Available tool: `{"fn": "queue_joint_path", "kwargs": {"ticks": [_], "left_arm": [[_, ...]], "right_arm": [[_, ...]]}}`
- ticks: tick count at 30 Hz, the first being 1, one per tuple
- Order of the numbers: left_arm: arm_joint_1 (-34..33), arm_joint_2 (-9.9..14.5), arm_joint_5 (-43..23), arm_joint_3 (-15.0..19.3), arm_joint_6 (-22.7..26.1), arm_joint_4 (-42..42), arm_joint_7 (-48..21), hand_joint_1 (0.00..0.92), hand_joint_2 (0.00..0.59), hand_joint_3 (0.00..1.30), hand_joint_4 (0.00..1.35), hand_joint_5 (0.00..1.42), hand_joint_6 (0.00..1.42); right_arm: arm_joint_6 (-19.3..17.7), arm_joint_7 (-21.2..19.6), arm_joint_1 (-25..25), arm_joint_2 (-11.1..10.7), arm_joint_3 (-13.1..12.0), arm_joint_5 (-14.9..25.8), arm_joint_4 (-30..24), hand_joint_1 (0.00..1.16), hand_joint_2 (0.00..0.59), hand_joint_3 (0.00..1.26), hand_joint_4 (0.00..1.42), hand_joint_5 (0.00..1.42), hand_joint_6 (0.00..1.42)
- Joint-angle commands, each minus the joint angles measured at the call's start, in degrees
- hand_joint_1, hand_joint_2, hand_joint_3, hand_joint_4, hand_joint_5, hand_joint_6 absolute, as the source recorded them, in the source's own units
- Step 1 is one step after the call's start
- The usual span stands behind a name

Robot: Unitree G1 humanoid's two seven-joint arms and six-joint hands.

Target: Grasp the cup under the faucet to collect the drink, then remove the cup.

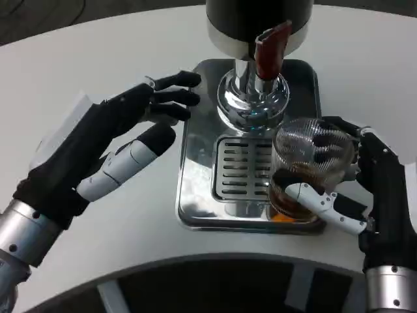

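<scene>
A clear ribbed glass cup [306, 166] with dark drink in its bottom stands over the right side of the chrome drip tray [195, 195]. My right hand [361, 189] grips the cup, thumb across its front and fingers behind it. The cup sits a little right of and in front of the faucet [268, 55], which has a dark red lever above a chrome column [251, 98]. My left hand [120, 140] hovers open left of the tray, fingers spread toward the column and holding nothing.
The black and chrome dispenser body [257, 19] rises at the back centre. A slotted grille [241, 169] lies in the tray's middle. The round white table [98, 59] ends in a curved front edge near the bottom of the picture.
</scene>
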Motion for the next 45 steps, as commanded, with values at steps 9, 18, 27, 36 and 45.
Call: {"fn": "queue_joint_path", "kwargs": {"ticks": [9,18,27,36,45], "left_arm": [[5.5,0.6,2.6,0.1,-0.1,-0.7,1.3,0.0,0.114,0.29,0.32,0.37,0.36],[6.8,3.1,7.9,-0.6,-0.1,-2.6,1.2,0.0,0.117,0.26,0.27,0.32,0.28],[8.3,7.2,12.4,-1.2,0.0,-4.7,0.2,0.0,0.104,0.21,0.16,0.18,0.17],[10.1,9.4,14.0,-1.8,1.3,-8.6,-1.0,0.0,0.096,0.18,0.09,0.12,0.13],[12.2,11.2,15.2,-2.0,3.8,-14.3,-3.5,0.0,0.095,0.13,0.03,0.07,0.1]], "right_arm": [[-0.4,4.1,7.6,-0.4,-0.2,1.9,-10.8,0.91,0.159,0.71,0.84,1.03,0.94],[-1.3,6.4,11.2,-1.8,0.1,1.5,-16.3,0.91,0.159,0.71,0.85,1.04,0.97],[-0.3,9.1,14.8,-1.4,0.9,2.7,-21.5,0.93,0.153,0.73,0.87,1.07,1.02],[-0.6,10.7,16.2,-1.3,2.8,2.7,-24.6,0.93,0.146,0.75,0.89,1.08,1.06],[0.1,13.4,16.1,-1.7,4.2,3.8,-26.0,0.93,0.145,0.77,0.9,1.1,1.08]]}}
